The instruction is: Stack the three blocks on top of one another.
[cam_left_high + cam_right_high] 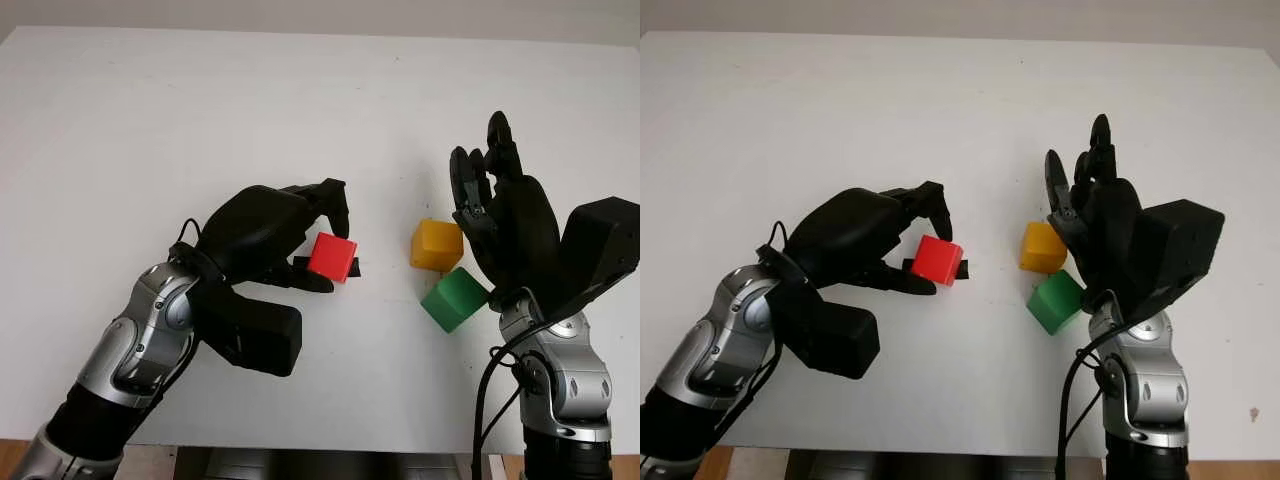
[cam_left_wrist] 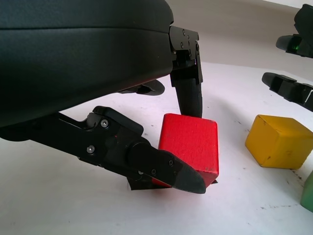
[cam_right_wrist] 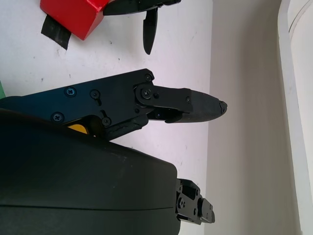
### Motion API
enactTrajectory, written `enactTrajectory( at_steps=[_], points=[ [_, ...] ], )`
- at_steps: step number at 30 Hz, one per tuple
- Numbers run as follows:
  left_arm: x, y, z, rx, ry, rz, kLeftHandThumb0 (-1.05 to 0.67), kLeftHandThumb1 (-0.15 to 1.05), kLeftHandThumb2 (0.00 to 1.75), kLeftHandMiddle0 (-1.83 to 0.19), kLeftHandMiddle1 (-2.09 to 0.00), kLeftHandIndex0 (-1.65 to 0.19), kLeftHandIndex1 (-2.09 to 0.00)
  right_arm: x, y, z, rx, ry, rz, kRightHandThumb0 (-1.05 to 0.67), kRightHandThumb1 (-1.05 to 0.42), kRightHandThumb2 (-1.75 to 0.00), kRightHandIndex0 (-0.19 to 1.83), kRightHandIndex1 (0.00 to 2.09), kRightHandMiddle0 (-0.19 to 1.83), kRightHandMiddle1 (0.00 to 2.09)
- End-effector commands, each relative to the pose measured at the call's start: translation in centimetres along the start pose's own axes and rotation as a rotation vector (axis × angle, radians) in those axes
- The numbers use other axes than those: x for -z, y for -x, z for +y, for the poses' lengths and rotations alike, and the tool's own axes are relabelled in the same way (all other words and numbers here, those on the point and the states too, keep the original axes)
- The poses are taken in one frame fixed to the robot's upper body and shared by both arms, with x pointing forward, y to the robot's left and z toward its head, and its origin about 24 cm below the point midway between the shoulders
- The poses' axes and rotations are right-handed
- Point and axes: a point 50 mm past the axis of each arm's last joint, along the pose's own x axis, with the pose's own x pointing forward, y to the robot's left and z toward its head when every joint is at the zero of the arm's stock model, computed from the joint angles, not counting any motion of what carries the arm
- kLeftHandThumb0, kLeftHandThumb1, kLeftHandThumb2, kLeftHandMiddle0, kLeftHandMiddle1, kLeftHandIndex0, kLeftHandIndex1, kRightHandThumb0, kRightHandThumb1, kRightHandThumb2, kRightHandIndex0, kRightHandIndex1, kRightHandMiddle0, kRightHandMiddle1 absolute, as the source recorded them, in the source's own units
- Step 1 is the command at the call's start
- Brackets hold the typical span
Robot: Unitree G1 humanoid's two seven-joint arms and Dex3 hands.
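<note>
**Red block pinched, two blocks waiting**

On the left of the white counter (image 1: 200, 110), left hand (image 1: 265, 235) curled around the red block (image 1: 332, 257), fingers (image 2: 166, 166) pressed against its near and far faces. Red block tilted, one lower edge touching the counter over a small black strip (image 1: 965, 270). Whether fully lifted or resting on that edge, cannot tell.

Further right, well apart from the red one, yellow block (image 1: 437, 245) sitting on the counter. Just beside it and nearer the robot, green block (image 1: 454, 298), close to the yellow block's corner; contact between them cannot be told.

At the far right, right hand (image 1: 500, 210) raised next to the yellow and green blocks, open, holding nothing, fingers (image 1: 497, 135) pointing away from the robot.
</note>
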Motion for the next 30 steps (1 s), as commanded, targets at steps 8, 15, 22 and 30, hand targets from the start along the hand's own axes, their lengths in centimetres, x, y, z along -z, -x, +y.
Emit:
enactTrajectory(
  at_steps=[8,15,22,30],
  points=[
    [0.1,-0.06,-0.09,-0.01,-0.004,-0.007,-0.41,1.05,0.15,-0.3,-0.05,-0.13,-1.99,-0.17,0.32,-0.01,0.01,-0.01,-0.018,-0.54,-1.05,-0.46,-0.19,0.0,-0.19,0.0],
    [0.12,-0.09,-0.33,-0.007,-0.062,0.006,-0.49,1.05,0.16,-0.21,-0.03,0.0,-1.57,-0.16,0.33,-0.14,0.006,-0.004,-0.018,-0.54,-1.05,-0.46,-0.19,0.0,-0.19,0.0],
    [0.0,-0.11,-0.37,0.01,-0.096,0.008,-0.51,1.05,0.18,-0.12,-0.04,0.1,-1.02,-0.07,0.38,-0.18,0.009,-0.005,-0.017,-0.55,-1.05,-0.46,-0.19,0.0,-0.19,0.0],
    [0.04,-0.09,-0.43,0.006,-0.086,0.011,-0.55,1.05,0.15,-0.06,-0.05,0.07,-0.65,0.01,0.34,-0.1,0.013,-0.006,-0.019,-0.55,-1.05,-0.46,-0.19,0.0,-0.19,0.0]
  ],
)
